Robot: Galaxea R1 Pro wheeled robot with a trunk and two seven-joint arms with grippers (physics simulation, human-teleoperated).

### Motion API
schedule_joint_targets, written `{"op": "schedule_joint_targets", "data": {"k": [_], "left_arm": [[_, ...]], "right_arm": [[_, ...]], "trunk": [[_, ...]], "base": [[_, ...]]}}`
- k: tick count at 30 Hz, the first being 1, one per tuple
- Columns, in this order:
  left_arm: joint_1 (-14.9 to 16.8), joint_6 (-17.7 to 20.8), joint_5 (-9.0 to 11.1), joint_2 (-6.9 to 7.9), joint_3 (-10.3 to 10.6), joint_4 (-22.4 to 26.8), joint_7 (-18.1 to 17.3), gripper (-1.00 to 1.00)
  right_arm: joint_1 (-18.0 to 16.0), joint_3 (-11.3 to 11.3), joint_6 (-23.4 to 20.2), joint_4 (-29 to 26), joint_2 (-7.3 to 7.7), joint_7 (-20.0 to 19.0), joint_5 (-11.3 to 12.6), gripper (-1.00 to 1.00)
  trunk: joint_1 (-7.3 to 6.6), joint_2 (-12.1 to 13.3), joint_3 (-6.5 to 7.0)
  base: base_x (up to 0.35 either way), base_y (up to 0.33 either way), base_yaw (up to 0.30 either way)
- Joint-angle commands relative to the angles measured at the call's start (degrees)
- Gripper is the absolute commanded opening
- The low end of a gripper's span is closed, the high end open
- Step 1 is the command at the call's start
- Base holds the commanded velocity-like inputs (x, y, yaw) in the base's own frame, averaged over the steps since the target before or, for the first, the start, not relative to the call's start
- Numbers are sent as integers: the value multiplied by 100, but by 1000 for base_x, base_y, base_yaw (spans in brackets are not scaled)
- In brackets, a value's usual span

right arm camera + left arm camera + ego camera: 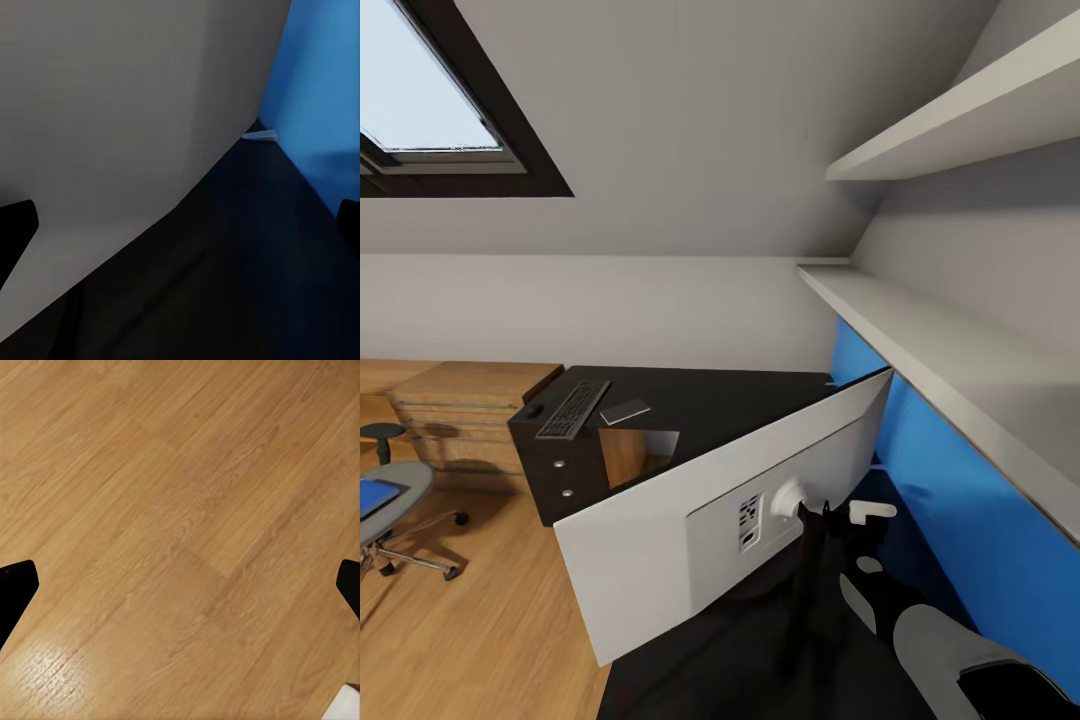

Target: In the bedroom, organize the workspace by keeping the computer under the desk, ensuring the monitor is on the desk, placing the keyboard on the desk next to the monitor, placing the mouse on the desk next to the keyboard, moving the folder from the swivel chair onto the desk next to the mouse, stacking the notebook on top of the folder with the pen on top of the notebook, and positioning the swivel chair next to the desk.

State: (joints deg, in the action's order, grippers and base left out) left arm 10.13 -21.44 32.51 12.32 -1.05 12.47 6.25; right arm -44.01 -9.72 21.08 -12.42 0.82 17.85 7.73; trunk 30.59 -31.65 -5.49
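Your right gripper [180,225] stands wide open and empty just behind the monitor [660,530], whose white back leans tilted on the desk [700,395], while your left gripper [180,585], equally spread, holds nothing above bare wooden floor [180,510].

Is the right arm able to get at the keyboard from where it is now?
Probably not. The keyboard lies at the desk's far end, and the tilted monitor stands between it and the right arm.
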Motion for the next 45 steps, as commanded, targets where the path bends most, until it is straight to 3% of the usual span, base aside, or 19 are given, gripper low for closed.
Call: {"op": "schedule_joint_targets", "data": {"k": [1,29,45], "left_arm": [[2,-9,-17,-1,-9,1,17,100],[1,-9,-17,-8,2,2,13,100],[3,-9,-26,-5,9,3,0,100]], "right_arm": [[-6,-57,19,2,3,14,53,100],[-7,-57,19,-6,2,16,53,100],[-4,-57,19,1,1,16,53,100]], "trunk": [[2,-9,-10],[2,-9,-10],[2,-9,-10]], "base": [[37,0,0],[26,0,0],[-145,0,0]]}}
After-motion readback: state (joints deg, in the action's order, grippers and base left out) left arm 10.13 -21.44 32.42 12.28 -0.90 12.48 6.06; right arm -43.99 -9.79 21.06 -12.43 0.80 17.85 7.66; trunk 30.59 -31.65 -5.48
